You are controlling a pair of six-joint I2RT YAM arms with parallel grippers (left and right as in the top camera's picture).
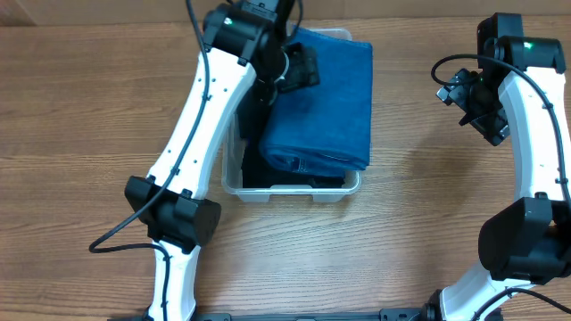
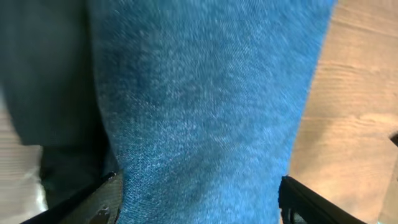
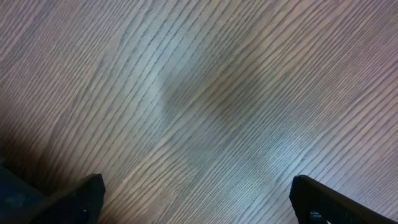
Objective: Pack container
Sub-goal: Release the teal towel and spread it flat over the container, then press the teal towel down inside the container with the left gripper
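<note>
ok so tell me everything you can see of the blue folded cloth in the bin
The blue folded cloth looks like denim, with a fine twill weave up close and a thick rolled fold at its near edge. It lies flat in the right part of the clear container, over a dark item, its right edge spreading past the container's rim. The left pincer is above its far left corner, jaws wide apart; whether they touch it cannot be told.

Soft even light, blurred wrist close-ups
</note>
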